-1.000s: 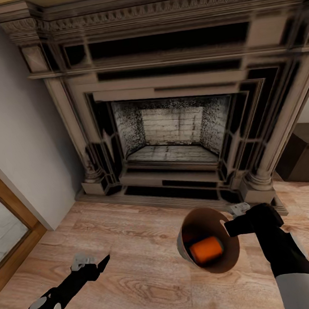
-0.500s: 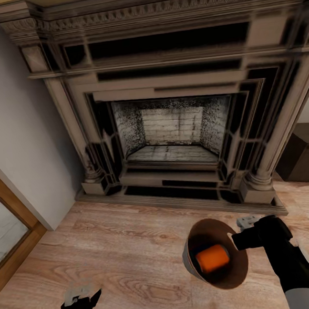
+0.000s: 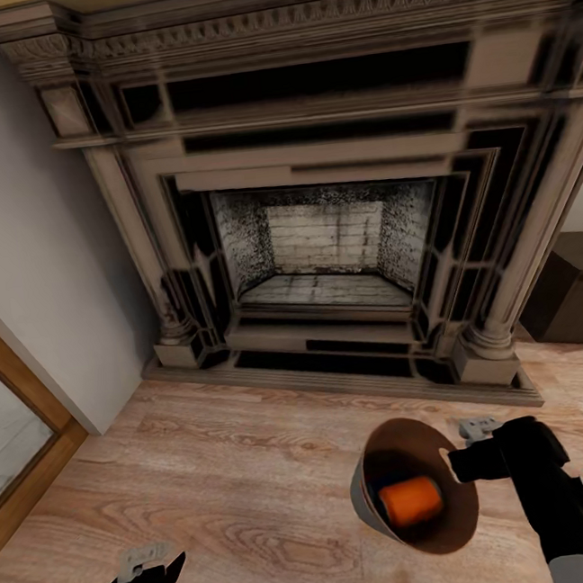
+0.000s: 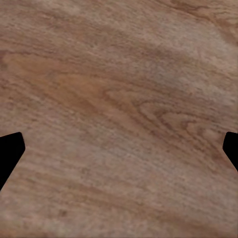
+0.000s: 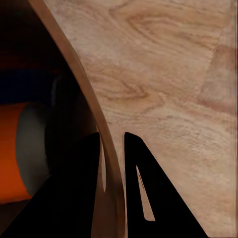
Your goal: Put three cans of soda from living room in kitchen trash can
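The bin (image 3: pixel 362 499) is showing grey outside and brown inside, holding an orange can (image 3: pixel 411 501). The floor (image 3: pixel 240 478) is displaying light wood grain; the fireplace (image 3: pixel 316 189) is showing beige and black.

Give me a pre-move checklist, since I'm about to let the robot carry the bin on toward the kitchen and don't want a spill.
1. Right end effector pinches the wall of the round grey bin with the brown inside: ok.
2. Bright orange soda can lies inside the bin: ok.
3. Dark blue can inside: ok, dimly seen.
4. Third can inside: cannot tell.
5. Bin upright: not ok, tilted, mouth toward the camera.
6. Left end effector open and empty over the wooden floor: ok.
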Robot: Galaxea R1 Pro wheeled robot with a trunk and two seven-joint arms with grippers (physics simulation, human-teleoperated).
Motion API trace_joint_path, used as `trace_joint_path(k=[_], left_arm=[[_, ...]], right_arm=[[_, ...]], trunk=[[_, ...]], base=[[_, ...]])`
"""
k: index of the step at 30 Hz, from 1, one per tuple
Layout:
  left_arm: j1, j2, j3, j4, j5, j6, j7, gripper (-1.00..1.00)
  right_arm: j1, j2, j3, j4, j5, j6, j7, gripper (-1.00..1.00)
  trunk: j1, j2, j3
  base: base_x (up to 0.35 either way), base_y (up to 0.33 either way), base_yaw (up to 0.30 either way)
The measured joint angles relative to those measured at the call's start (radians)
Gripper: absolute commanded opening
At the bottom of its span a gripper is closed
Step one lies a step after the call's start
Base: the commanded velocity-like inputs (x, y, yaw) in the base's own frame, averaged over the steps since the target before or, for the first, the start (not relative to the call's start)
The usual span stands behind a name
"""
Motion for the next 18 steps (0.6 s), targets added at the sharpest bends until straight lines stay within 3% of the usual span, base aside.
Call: trace_joint_path(k=[7, 9, 13, 15, 18], left_arm=[[0.0, 0.0, 0.0, 0.001, 0.0, -0.001, 0.001, 1.0], [0.0, 0.0, 0.0, 0.001, 0.0, -0.001, 0.001, 1.0], [0.0, -0.001, 0.0, 0.001, 0.0, -0.002, 0.002, 1.0], [0.0, -0.001, 0.0, 0.002, 0.0, -0.002, 0.002, 1.0], [0.0, -0.001, 0.0, 0.002, 0.0, -0.006, 0.002, 1.0]], right_arm=[[-0.006, -0.004, -0.011, 0.026, 0.005, 0.005, -0.003, -1.0], [-0.019, -0.019, -0.007, 0.079, 0.013, 0.014, -0.003, -1.0], [-0.119, -0.043, -0.009, 0.221, 0.162, -0.004, -0.007, -1.0], [-0.208, -0.066, -0.012, 0.347, 0.19, 0.001, -0.006, -1.0], [-0.296, -0.101, -0.013, 0.5, 0.202, 0.009, -0.005, -1.0]], trunk=[[0.0, 0.0, 0.0], [0.0, 0.0, 0.0], [0.0, 0.0, 0.0], [0.0, 0.0, 0.0], [0.0, 0.0, 0.0]], base=[[0.0, 0.0, 0.0], [0.0, 0.0, 0.0], [0.0, 0.0, 0.0], [0.0, 0.0, 0.0], [0.0, 0.0, 0.0]])
